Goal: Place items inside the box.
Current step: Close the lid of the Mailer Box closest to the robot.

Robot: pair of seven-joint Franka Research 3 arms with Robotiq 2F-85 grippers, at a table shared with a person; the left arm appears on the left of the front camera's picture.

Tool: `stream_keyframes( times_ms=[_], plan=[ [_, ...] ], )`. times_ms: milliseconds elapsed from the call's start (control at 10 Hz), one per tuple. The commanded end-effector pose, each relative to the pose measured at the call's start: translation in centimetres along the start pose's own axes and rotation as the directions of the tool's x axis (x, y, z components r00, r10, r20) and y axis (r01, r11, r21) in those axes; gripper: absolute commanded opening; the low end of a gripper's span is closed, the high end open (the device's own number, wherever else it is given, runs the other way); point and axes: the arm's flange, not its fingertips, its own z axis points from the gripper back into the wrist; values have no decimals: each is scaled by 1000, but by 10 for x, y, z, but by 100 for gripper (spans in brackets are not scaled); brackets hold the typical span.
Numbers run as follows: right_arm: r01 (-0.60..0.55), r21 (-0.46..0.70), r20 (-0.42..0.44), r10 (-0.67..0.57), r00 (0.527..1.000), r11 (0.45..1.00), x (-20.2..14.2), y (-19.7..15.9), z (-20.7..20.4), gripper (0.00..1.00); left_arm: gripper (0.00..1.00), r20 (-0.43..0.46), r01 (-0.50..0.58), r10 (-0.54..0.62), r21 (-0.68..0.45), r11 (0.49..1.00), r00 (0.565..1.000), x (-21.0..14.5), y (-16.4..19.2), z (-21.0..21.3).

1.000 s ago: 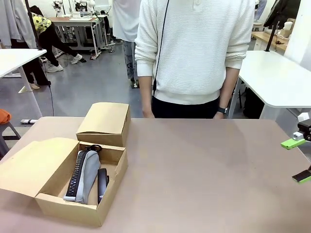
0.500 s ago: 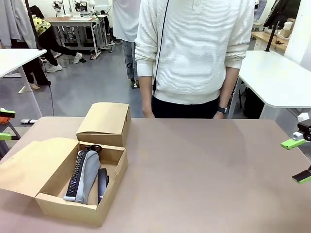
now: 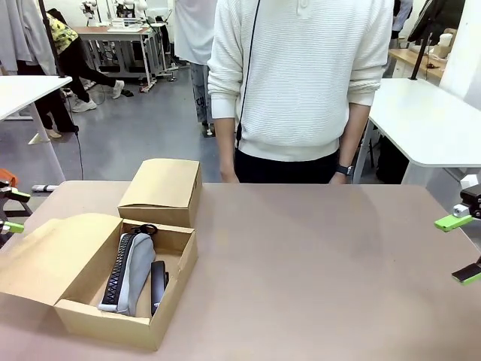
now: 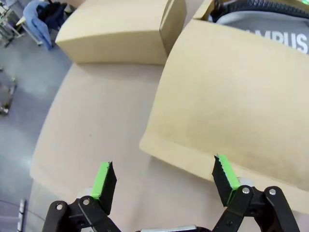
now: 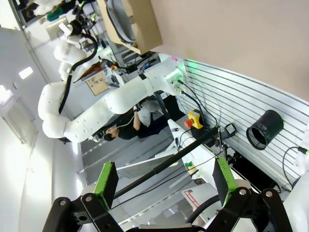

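Note:
An open cardboard box point(image 3: 175, 273) sits at the table's front left, its lid flap point(image 3: 52, 256) folded out to the left. Inside lie a grey zip pencil case point(image 3: 133, 272) marked "CAMPUS" point(image 4: 270, 29) and a black stapler point(image 3: 158, 284) beside it. My left gripper point(image 3: 9, 210) stands open at the left edge of the table, over the flap's outer edge point(image 4: 227, 121), holding nothing point(image 4: 164, 181). My right gripper point(image 3: 462, 248) is open at the far right edge, empty point(image 5: 164, 181), well away from the box.
A shut cardboard box point(image 3: 161, 192) stands just behind the open one point(image 4: 120, 34). A person in a white sweater point(image 3: 301, 83) stands at the far side, hands down. The brown tabletop point(image 3: 316, 271) stretches between the box and my right gripper.
My left gripper came into the front view at the left edge and dropped lower. The right gripper and the box's contents have not moved.

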Motion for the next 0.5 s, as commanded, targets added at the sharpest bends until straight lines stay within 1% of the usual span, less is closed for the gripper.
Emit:
stream_keyframes(
  times_ms=[0,200,400],
  plan=[
    [3,7,0,-3,1000,1000,-1,3,1,100,100,-24,33,-34,-31,999,999,-10,-2,1],
    [3,7,0,-3,1000,1000,-1,3,1,100,100,-67,26,-35,-134,991,997,-25,-14,-9],
    [3,7,0,-3,1000,1000,-1,3,1,100,100,-113,36,-58,-188,982,992,-37,-24,-23]
  ],
)
